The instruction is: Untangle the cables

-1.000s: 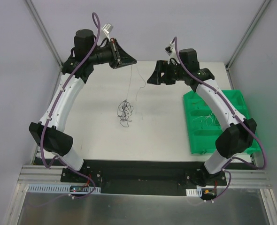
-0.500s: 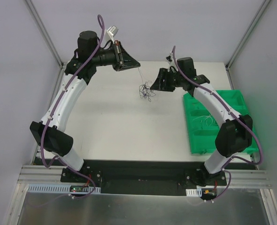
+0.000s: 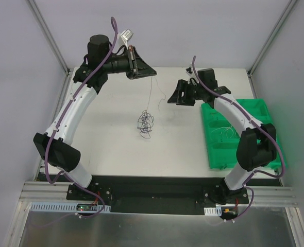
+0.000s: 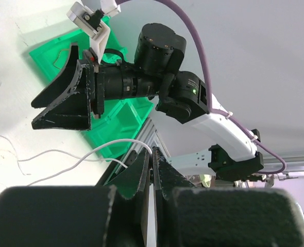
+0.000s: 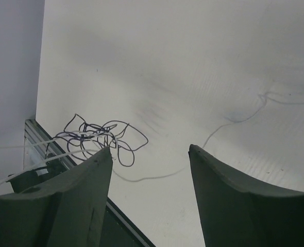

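A small loopy knot of dark and whitish cables (image 3: 145,122) hangs over the middle of the table on a whitish strand (image 3: 150,95). My left gripper (image 3: 153,72) is raised at the back and shut on that strand; the wrist view shows the strand (image 4: 90,153) pinched between the closed jaws of the left gripper (image 4: 153,153). My right gripper (image 3: 171,92) is open and empty, to the right of and above the knot. In its wrist view the knot (image 5: 98,136) lies just beyond the left finger (image 5: 82,180) of the right gripper (image 5: 149,152).
A green divided tray (image 3: 214,154) stands at the table's right edge with loose whitish wires (image 3: 226,131) in it. Another thin strand (image 5: 234,119) hangs from the left gripper over the white tabletop (image 3: 111,144). The right gripper (image 4: 59,103) and the tray (image 4: 116,123) show in the left wrist view.
The knot, up beside the right gripper half a second ago, has dropped down and to the left. The right gripper has moved slightly right, away from it. The left gripper still holds the strand.
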{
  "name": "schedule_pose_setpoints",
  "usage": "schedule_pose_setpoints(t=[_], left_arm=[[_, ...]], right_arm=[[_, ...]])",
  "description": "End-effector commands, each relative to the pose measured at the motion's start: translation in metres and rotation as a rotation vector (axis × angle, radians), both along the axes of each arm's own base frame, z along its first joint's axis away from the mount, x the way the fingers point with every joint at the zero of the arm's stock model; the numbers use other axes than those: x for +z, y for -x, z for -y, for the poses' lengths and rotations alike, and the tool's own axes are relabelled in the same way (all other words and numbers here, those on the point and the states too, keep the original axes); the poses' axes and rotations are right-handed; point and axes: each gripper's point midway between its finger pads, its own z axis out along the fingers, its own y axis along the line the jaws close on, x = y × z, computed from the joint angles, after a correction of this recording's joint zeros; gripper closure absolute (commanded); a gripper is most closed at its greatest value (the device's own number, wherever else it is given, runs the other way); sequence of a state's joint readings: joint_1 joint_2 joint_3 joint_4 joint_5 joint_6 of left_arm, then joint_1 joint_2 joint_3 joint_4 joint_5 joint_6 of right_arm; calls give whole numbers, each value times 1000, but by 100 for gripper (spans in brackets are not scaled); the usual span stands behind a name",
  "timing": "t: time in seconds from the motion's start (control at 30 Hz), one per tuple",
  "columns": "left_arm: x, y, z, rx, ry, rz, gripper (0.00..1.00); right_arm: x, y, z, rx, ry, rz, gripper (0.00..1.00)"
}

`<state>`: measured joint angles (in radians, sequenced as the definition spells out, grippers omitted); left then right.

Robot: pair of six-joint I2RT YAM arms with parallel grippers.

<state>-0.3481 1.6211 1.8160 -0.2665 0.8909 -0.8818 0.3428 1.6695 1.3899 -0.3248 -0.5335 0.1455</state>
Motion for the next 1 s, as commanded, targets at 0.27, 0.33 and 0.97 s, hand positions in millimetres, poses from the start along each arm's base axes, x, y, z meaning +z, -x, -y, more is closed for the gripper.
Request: schedule_pose_setpoints(t=[0.27, 0.33, 0.97], left_arm=[[13, 23, 6, -65, 31, 48, 100], [15, 23, 7, -69, 35, 51, 100], [52, 40, 26, -159, 86, 99, 100]], right_arm=[[29, 35, -88, 391, -259, 102, 36], [30, 39, -89, 372, -234, 128, 35], [23, 16, -96, 195, -134, 194, 52]])
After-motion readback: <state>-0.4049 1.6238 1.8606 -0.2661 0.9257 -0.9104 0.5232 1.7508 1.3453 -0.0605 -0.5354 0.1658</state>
